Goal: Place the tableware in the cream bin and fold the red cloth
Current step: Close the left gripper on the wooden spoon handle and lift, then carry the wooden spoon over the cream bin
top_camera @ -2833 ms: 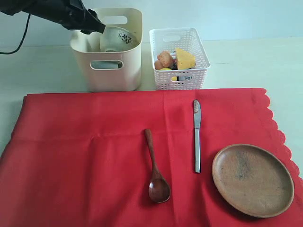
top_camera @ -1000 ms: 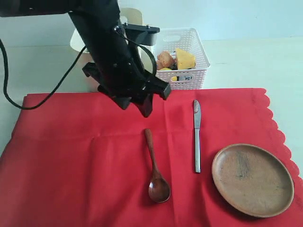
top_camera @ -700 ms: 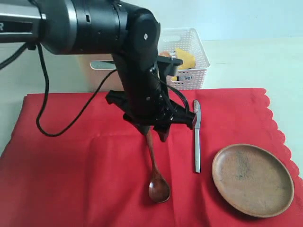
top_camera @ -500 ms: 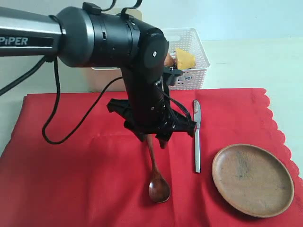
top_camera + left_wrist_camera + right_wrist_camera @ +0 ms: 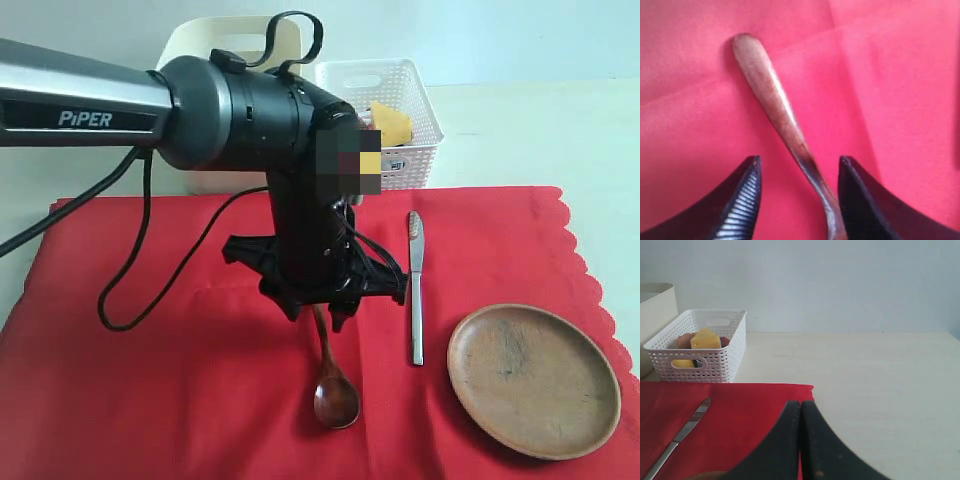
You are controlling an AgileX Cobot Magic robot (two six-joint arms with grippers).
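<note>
**Figure: Left end effector straddling the spoon handle, before closure**

*Hazards.* The red cloth (image 5: 150,400) lay loosely creased over the near surface (image 5: 520,130). A fingertip pressed into it could pinch a fold along with the handle on closing and drag the tableware resting on it. The cream bin (image 5: 215,183) stood at 11 o'clock from the cloth's centre, behind the left arm (image 5: 100,100). A long item carried crosswise might strike its rim. The left end effector (image 5: 316,315) was partly open and empty. Its fingers stood on either side of the handle of the dark wooden spoon (image 5: 772,100), with a gap on each side. The handle ran nearer one finger, so closure would probably push or roll it before it seated. A mid-handle grip might also let the bowl end swing down. The right end effector (image 5: 800,410) was fully closed on nothing, above the cloth's edge.

*Materials and forms.* The cloth was matte woven fabric, scalloped along its 3 o'clock edge. The bin was smooth plastic with rounded walls. The round brown plate (image 5: 533,380), at 4 o'clock from the spoon, was shallow wood with visible grain. The silver table knife (image 5: 416,290), at 3 o'clock from the spoon, was slender polished metal lying flat, probably hard to get under. The spoon was glossy dark wood with a tapered handle and an oval bowl at its 6 o'clock end. The finger pads (image 5: 742,210) were black and ribbed.
</note>
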